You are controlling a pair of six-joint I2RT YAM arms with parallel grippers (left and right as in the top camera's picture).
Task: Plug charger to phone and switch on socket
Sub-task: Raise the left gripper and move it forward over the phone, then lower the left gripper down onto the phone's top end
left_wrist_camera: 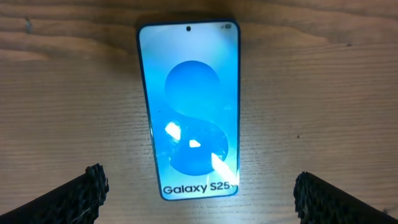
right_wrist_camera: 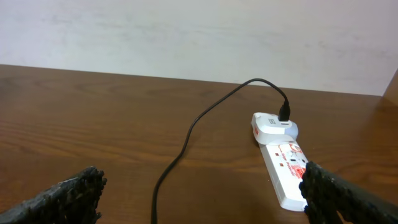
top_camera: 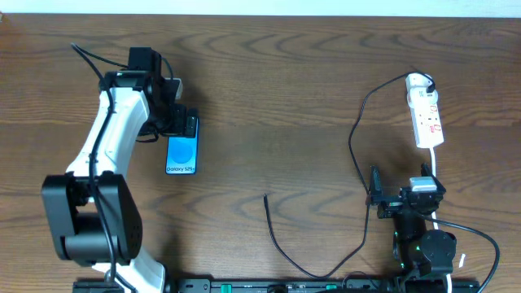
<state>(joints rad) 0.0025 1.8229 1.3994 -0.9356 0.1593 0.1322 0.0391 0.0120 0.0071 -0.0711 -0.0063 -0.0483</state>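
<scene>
Wood table, left arm moving, right arm still. Clock directions are on the overhead view.

Left gripper [left_wrist_camera: 202, 196]: jaws fully released, nothing in them. The fingers [left_wrist_camera: 87, 196] straddle the phone [left_wrist_camera: 189, 106] with clear wood on both sides, so no contact that I can see. The phone lies flat, screen up and lit blue, at about 9 o'clock on the table.

Right gripper [right_wrist_camera: 205, 202]: also wide open and empty, facing 12 o'clock toward the socket [right_wrist_camera: 286, 168]. The socket sits at 2 o'clock, long axis running 12 to 6. The charger [top_camera: 351, 142] is plugged into the white adapter at its 12 o'clock end. From there it loops toward 6 o'clock past the right arm, then curls back. Its tip [top_camera: 266, 198] lies loose on bare wood, at 4 o'clock from the phone and well apart from it.

My read: step one hasn't begun. The cable isn't in the phone, and I can't tell the switch state from here.

The next move likely needs one arm to pinch the cable just behind the tip. It then has to line the tip up with the phone's port edge while the left gripper braces the phone against sliding. Thin cable, small plug, so expect fiddly alignment. The switch comes after.
</scene>
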